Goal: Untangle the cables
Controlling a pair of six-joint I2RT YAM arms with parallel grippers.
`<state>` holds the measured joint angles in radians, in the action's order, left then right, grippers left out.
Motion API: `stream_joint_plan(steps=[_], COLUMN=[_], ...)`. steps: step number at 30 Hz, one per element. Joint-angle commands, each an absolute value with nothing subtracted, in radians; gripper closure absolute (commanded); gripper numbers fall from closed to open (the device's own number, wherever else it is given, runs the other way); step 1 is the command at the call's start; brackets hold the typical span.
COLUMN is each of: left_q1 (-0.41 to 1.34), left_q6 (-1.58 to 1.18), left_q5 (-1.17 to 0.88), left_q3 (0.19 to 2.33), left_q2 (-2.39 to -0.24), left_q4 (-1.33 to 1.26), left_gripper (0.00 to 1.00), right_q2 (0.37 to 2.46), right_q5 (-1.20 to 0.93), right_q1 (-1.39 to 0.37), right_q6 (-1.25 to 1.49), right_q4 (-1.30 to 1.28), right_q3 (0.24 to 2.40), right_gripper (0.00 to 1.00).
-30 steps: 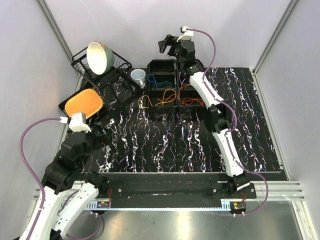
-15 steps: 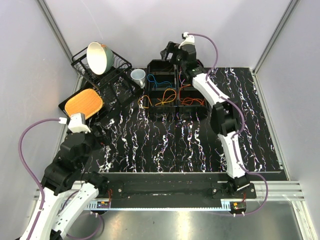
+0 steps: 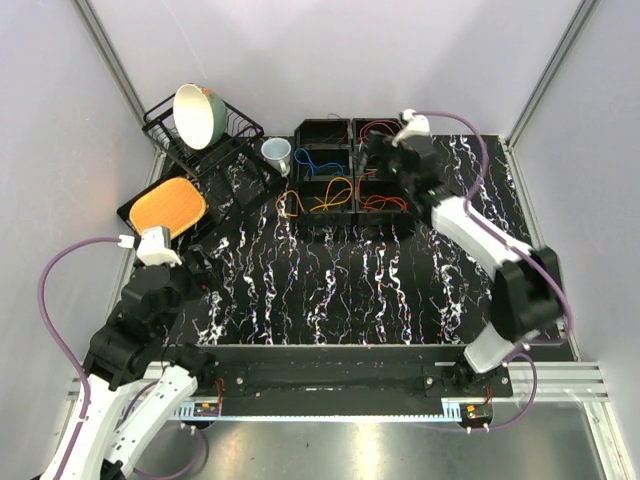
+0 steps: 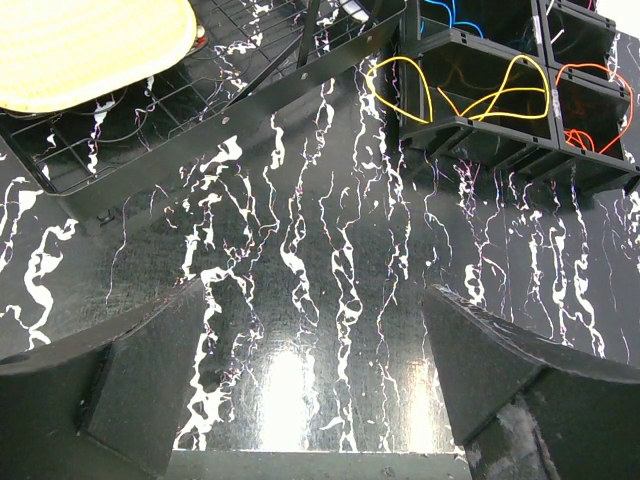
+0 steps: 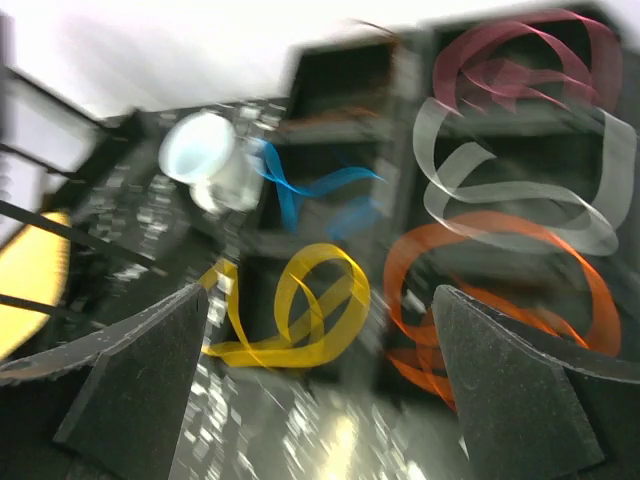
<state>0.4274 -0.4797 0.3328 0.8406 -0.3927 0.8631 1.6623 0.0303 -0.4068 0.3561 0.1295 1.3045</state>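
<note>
Several bins [image 3: 325,124] w/ cables [image 3: 330,195]; cup [image 3: 277,152] just beside, dish rack [image 3: 235,140] left.

We see the scene behind our right fingers blurred. Our right end effector [image 5: 320,300] has its two dark fingers [image 5: 130,370] spread wide at the lower left and lower right, with nothing gripped between them. A black compartmented tray [image 5: 405,110] fills the upper right. A yellow cable [image 5: 300,315] loops at the centre. A blue cable [image 5: 310,190] lies above it and an orange cable [image 5: 500,290] to its right. A maroon cable [image 5: 520,55] curls at the top right, with a pale greyish loop [image 5: 520,200] just below it. A white cup [image 5: 210,160] sits at the upper left, beside the tray.
</note>
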Motion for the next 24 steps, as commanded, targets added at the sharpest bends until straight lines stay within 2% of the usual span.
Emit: stream_joint_plan(steps=[1,7,12,15,18,19,24], left_q1=[0.422,0.42,0.42,0.42,0.42,0.42,0.419], left_q6=[-0.471,-0.462,-0.443,-0.427,-0.425,-0.429,-0.434], left_q5=[0.316,0.291,0.272,0.239,0.265,0.274,0.294], left_q3=[0.838,0.838,0.825,0.848,0.853,0.848,0.833], left_q2=[-0.408,-0.442,-0.497,-0.555,-0.575,-0.572,-0.529], left_q4=[0.807,0.798,0.77,0.769,0.773,0.772,0.764], left_gripper=[0.08,0.07,0.01,0.01,0.01,0.01,0.01], right_q2=[1.411,1.14,1.04,1.035,1.069,1.113,1.325], right_q5=[0.228,0.385,0.584,0.733,0.761,0.768,0.779], right_q1=[-0.411,-0.411,-0.413,-0.413,-0.41,-0.402,-0.361], right_q6=[0.354,0.304,0.21,0.181,0.066,0.043,0.006], right_q4=[0.124,0.092,0.138,0.259,0.446,0.536,0.676], right_q3=[1.076,0.804,0.617,0.522,0.451,0.434,0.454], right_gripper=[0.0,0.0,0.0,0.0,0.0,0.0,0.0])
